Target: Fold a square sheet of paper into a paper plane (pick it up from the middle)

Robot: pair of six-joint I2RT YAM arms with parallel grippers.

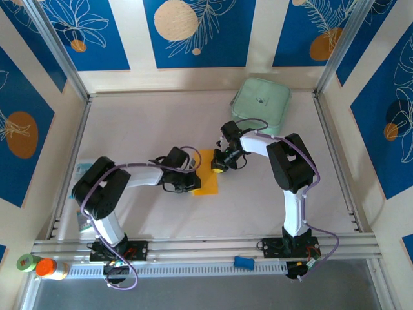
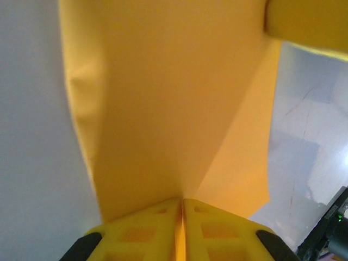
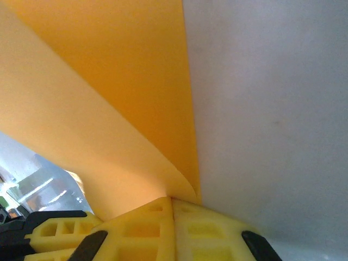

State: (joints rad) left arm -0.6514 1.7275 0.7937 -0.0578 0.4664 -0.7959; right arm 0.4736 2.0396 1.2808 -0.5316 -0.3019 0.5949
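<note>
Pale, smooth desk [image 1: 148,129] with a few things lying on it.
An orange-yellow square sheet of paper [image 1: 208,184] sits near the middle of the frame. Part of it is flat on the surface, and the wrist views show part of it curling up off the surface. A mint-green rounded-square case [image 1: 261,104] lies flat at the upper right, near the back edge and well apart from the sheet. Small pale printed packets [image 1: 82,169] lie along the left edge, partly hidden.

Lab-type robot cell was indicated: white table [image 1: 142,123] was boxed in by aluminium rails [image 1: 206,244] and blue printed panels [image 1: 103,51], left arm [image 1: 103,187] and right arm [image 1: 293,165] bolted on.
</note>
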